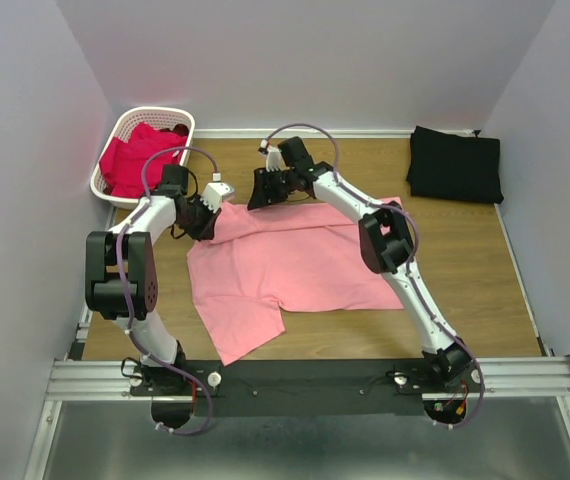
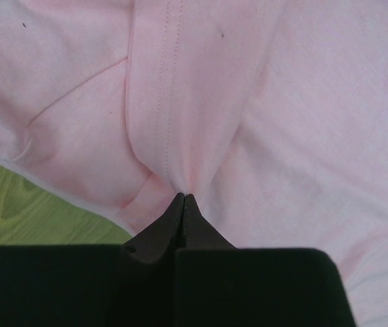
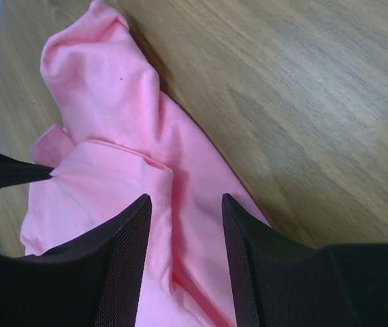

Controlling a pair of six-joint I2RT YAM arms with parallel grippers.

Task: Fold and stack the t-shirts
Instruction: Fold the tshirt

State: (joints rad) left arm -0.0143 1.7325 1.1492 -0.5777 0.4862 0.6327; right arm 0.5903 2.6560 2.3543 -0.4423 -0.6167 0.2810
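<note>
Spread t-shirt (image 1: 300, 262) centre, basket (image 1: 155, 110) back-left, folded t-shirt (image 1: 455, 165) back-right

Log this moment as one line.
left hand: shut on pink t-shirt | right hand: open over it | black t-shirt: folded, far right

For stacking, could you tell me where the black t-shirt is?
Top view: the black t-shirt lies at the far right corner of the table, apart from the pink t-shirt.

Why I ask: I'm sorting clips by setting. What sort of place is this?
Probably a robot lab test cell, not a home: a left arm and right arm bolted to a metal rail, plain walls boxing in a wooden table, and a pink t-shirt laid out on it.
</note>
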